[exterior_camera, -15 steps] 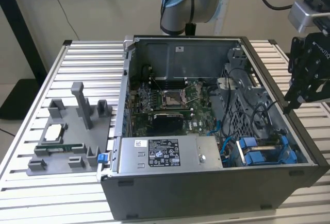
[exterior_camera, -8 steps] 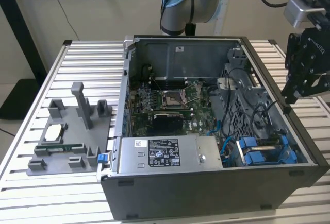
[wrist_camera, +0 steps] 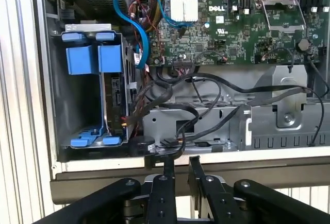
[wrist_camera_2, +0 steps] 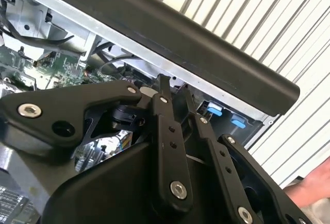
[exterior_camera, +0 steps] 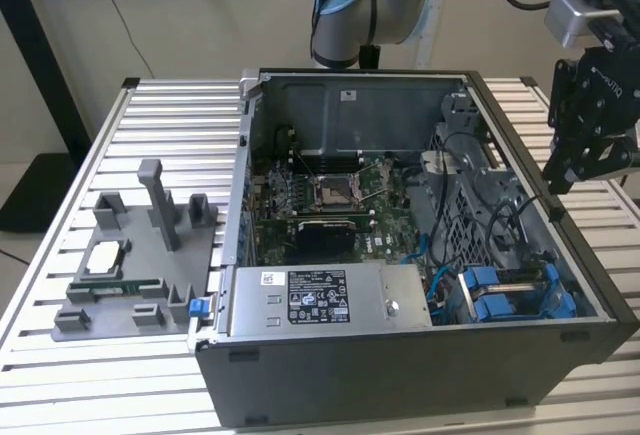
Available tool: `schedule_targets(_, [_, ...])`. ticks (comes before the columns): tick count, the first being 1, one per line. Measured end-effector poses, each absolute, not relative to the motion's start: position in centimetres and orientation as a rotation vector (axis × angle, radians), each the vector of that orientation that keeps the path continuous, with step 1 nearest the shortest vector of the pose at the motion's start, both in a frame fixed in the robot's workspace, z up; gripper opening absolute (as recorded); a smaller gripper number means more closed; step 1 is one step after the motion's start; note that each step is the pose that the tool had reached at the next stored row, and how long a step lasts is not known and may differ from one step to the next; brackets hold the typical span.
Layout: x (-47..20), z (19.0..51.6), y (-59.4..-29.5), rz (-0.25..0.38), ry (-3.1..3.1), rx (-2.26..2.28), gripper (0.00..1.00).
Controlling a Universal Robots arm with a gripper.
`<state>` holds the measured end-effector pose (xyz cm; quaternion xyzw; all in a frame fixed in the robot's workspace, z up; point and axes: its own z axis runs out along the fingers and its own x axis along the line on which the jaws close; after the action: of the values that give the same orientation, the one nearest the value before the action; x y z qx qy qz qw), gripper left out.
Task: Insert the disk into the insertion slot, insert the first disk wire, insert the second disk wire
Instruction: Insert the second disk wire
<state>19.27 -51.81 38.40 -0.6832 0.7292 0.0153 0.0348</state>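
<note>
Ribbed metal table [exterior_camera: 60, 375] holds an open computer case [exterior_camera: 400, 380]. The disk [wrist_camera: 114, 92] already sits in the insertion slot [wrist_camera: 77, 110]. Black wires [wrist_camera: 206, 87] lie loose nearby and look unplugged. The gripper [wrist_camera: 179, 162] hangs over the case rim, its fingers [wrist_camera: 164, 183] a little apart, holding nothing.

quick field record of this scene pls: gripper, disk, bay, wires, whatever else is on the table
gripper: over the rim of the open case, at the exterior view's right
disk: blue-framed, sitting in the bay
wires: black, draped across the metal beside the bay
tray: grey, beside the case at the exterior view's left
table: slatted
</note>
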Motion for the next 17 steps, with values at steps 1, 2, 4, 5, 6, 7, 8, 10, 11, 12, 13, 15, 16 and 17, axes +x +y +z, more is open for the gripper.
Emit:
schedule_targets(1, [19.27, 38.4, -51.76, 0.047, 2.241, -2.1, 1.0])
schedule_targets(2, [19.27, 38.4, -51.72, 0.047, 2.241, -2.1, 1.0])
schedule_targets(4, [19.28, 38.39, -51.67, 0.045, 2.24, -2.099, 1.0])
schedule_targets(5, [19.28, 38.39, -51.66, 0.043, 2.239, -2.099, 1.0])
schedule_targets(6, [19.28, 38.38, -51.65, 0.042, 2.239, -2.098, 1.0])
schedule_targets(7, [19.27, 38.38, -51.64, 0.041, 2.238, -2.098, 1.0])
schedule_targets(8, [19.27, 38.38, -51.64, 0.041, 2.238, -2.098, 1.0])
schedule_targets(10, [19.27, 38.38, -51.62, 0.041, 2.238, -2.098, 1.0])
schedule_targets(11, [19.27, 38.38, -51.61, 0.041, 2.238, -2.098, 1.0])
schedule_targets(12, [19.27, 38.38, -51.61, 0.041, 2.238, -2.098, 1.0])
schedule_targets(13, [19.27, 38.38, -51.61, 0.041, 2.238, -2.098, 1.0])
schedule_targets(15, [19.28, 38.37, -51.6, 0.04, 2.238, -2.097, 1.0])
schedule_targets(16, [19.27, 38.36, -51.6, 0.039, 2.237, -2.097, 1.0])
schedule_targets(17, [19.27, 38.36, -51.6, 0.037, 2.236, -2.096, 1.0])
